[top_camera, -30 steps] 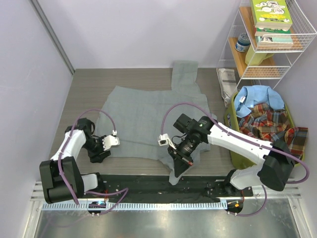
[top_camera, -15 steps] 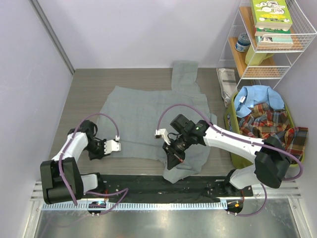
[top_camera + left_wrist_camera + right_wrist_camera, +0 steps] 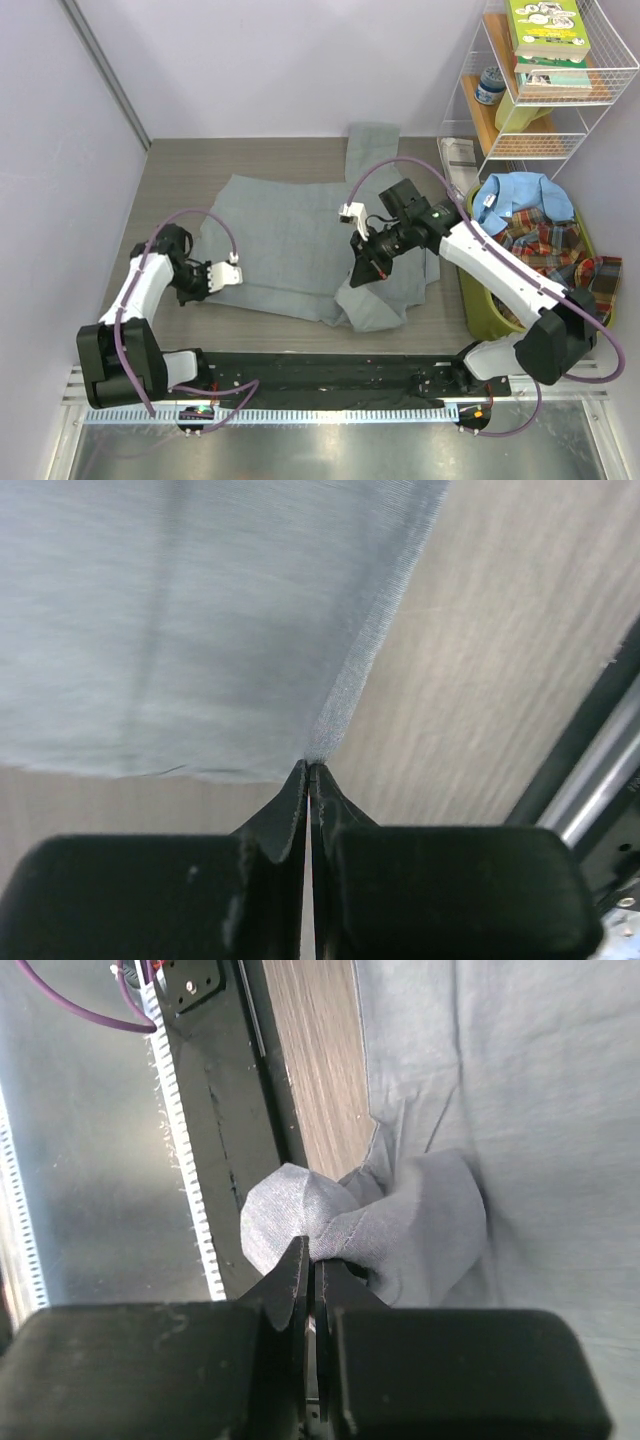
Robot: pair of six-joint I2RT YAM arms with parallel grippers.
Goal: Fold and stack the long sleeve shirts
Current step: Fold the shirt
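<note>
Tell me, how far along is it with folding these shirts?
Early on. Nothing is folded or stacked yet. In hand: the grey shirt lies spread on the table; the left pincer pinches its near corner, and the right pincer holds up a bunch of its cloth on the other side. Left to do: the blue shirt and the plaid shirt, heaped in the green bin.

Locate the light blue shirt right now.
Top view, far right: the light blue shirt lies on the plaid shirt in the green bin beside the table, just below the wire shelf.
</note>
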